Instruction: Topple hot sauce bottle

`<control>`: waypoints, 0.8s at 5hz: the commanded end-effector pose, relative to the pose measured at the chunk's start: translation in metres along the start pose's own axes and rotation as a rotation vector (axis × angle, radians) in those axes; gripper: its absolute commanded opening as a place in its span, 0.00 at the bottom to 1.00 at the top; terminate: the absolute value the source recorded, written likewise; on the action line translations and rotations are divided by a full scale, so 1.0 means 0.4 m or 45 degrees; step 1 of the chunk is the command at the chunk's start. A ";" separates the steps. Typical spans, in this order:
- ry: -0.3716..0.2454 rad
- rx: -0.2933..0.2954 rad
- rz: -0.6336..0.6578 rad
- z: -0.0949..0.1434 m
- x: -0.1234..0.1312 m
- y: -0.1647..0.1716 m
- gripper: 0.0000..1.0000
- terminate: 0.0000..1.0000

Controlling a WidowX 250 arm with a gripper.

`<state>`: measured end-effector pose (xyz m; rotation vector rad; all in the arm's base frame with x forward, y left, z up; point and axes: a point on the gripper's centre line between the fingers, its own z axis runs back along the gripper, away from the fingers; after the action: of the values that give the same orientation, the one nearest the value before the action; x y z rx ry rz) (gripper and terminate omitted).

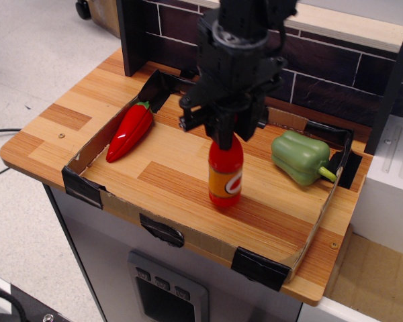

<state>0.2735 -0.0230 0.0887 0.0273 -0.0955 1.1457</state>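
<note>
Wood tray (188,176): gripper (226,139) atop hot sauce bottle (226,176), red-white emblem.

My gripper (226,139) sits right over the hot sauce bottle (226,176), hiding its cap and neck, so I can't tell whether my jaws are clamped on it or only around it. My arm runs out the top edge. My gripper body also blocks part of the tray's back wall (292,121) (black tape there). Green pepper (300,156) lies inside the tray by its right wall.
</note>
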 end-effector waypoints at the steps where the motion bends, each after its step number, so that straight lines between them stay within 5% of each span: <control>1: 0.459 -0.018 -0.017 0.012 0.092 0.002 0.00 0.00; 2: 0.564 -0.039 -0.002 0.000 0.085 0.003 0.00 0.00; 3: 0.577 -0.050 0.012 -0.028 0.093 0.004 0.00 0.00; 4: 0.491 -0.078 0.044 -0.063 0.114 -0.013 0.00 0.00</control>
<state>0.2928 0.0117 0.0631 -0.2353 0.2343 1.1713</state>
